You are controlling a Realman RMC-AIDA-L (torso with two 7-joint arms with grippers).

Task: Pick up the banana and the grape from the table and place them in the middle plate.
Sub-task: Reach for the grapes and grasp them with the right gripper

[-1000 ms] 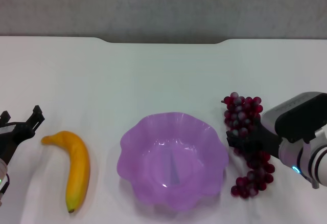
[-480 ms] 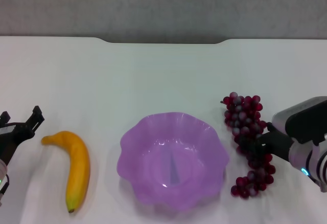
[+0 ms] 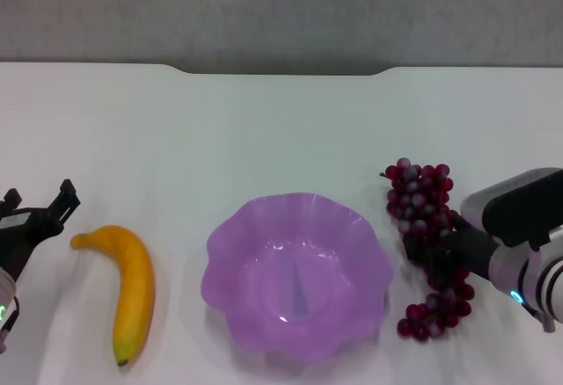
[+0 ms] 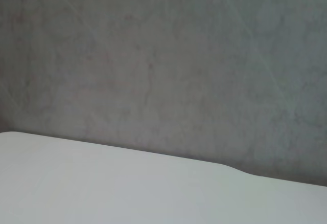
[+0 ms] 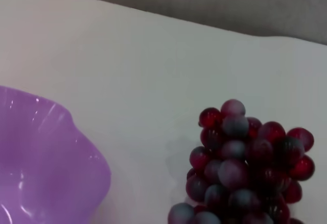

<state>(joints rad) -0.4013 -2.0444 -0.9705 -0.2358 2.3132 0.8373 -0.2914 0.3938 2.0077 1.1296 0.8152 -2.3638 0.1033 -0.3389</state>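
The banana [image 3: 132,290] lies on the white table [image 3: 281,130] left of the middle plate [image 3: 297,288], a purple scalloped dish that holds nothing. Right of the plate lies the grape [image 3: 420,199], a long dark red bunch. My right gripper [image 3: 424,250] reaches in from the right and sits at the middle of the bunch, covering part of it. The right wrist view shows the grape [image 5: 245,168] close up beside the plate's rim [image 5: 48,165]. My left gripper [image 3: 37,206] stands open at the table's left edge, just left of the banana's stem end and apart from it.
The table's far edge has a notched outline [image 3: 281,70] against a grey wall [image 3: 281,7]. The left wrist view shows only that wall [image 4: 163,55] and a strip of table [image 4: 102,183].
My right gripper has come down a little, still over the middle of the bunch. The grape, the banana and the left gripper have hardly moved.
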